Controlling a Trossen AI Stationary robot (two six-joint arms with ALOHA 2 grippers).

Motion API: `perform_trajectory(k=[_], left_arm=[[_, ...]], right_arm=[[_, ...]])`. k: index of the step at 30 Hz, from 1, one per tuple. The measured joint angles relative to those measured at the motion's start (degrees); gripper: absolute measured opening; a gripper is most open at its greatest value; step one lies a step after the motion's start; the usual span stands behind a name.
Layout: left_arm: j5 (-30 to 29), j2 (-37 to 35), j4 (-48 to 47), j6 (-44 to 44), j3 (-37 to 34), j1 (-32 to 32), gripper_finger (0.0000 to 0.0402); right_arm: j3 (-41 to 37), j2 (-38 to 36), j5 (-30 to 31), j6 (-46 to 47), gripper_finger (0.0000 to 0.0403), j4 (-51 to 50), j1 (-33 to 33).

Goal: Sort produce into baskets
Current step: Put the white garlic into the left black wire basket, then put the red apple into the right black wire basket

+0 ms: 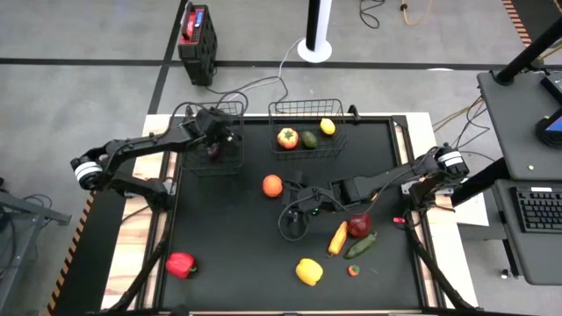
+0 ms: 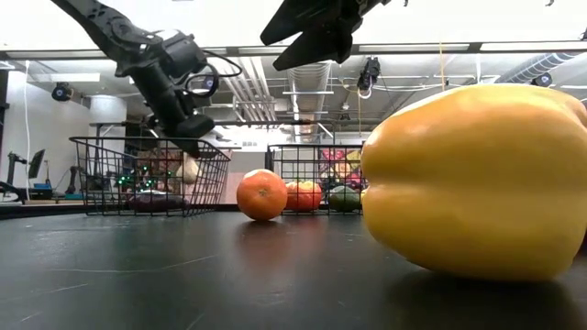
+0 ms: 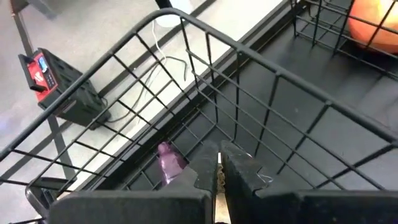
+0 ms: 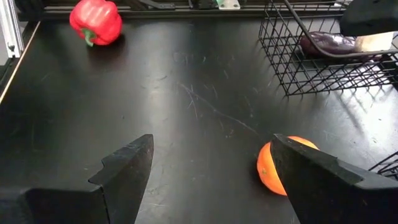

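As the counter is read from left to right, its contents stand as follows.

1. Red pepper: near-left corner, well apart from both arms.
2. Narrower basket: far left. A purple eggplant lies in it. The left tool hangs over this basket, its fingers nearly together on a pale item, possibly the garlic; what it is cannot be told for certain.
3. Orange: mid-counter, between the 2 baskets and nearer than both.
4. Wider basket: far centre. It holds 3 pieces: a tomato-like red-orange fruit, a dark green avocado and a lemon.
5. Right tool: fingers spread wide and empty, reaching leftward from the right side.
6. Near-right cluster: yellow pepper, carrot, a dark red piece, cucumber and a small red-and-green piece.

Governing relation: the orange lies just to the left of the right tool, along its line of reach and a little toward 1 finger in the right wrist view. Being round, it has no long axis to match. The right arm is the nearer; judged next move, a short advance and a descent.
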Motion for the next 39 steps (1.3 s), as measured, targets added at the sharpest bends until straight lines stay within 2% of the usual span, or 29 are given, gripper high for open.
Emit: perform_trajectory(k=[10,21,26,33,39], left_arm=[[-0.3,0.0,0.0,-0.6,0.0,0.7,0.0008],[-0.3,0.0,0.0,-0.8,-0.1,0.7,0.009],[-0.2,-0.5,-1.4,-1.0,0.0,0.2,0.0114],[-0.1,-6.5,-9.5,-4.8,1.0,-3.9,0.0117],[0.3,-14.5,-12.1,-9.6,1.0,-12.5,0.0114]], right_arm=[[0.0,0.0,-0.2,-0.2,0.0315,0.0,0.0],[0.0,0.0,-0.2,-0.2,0.0315,0.0,0.0],[0.0,0.0,-0.2,-0.2,0.0315,0.0,0.0],[0.0,0.0,-0.2,-0.2,0.0315,-1.3,0.0],[0.0,0.0,-0.2,-0.2,0.0315,-1.6,0.0]])
